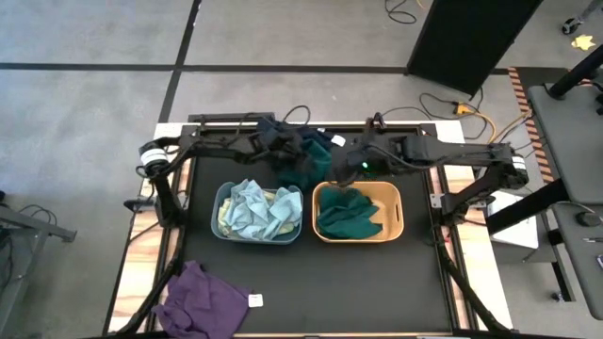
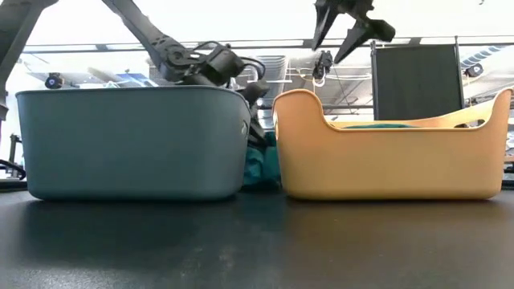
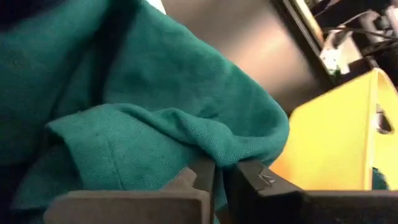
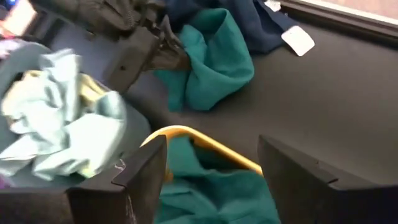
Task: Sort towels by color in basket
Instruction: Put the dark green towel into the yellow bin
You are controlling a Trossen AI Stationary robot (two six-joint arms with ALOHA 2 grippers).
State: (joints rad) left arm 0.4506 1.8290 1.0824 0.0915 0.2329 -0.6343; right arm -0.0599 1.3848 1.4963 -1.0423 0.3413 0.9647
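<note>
Left tool [image 3: 217,177] is seen clamped on a fold of the dark teal towel [image 4: 214,59], which lies on the worktop [image 1: 311,282] behind the gap between the tubs, presumably to be lifted. A purple towel [image 1: 203,297] is left at the near left. Light blue towels [image 1: 254,207] are piled in the grey-blue basket [image 2: 128,144]. Its long axis cannot be told from the crumpled heap. Right tool [image 4: 211,180] is held apart above the yellow basket [image 2: 393,164], apparently waiting.

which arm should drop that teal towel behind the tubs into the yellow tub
Left. Its tool is already shut on the teal towel behind the tubs; the right tool hangs open above the yellow tub.
</note>
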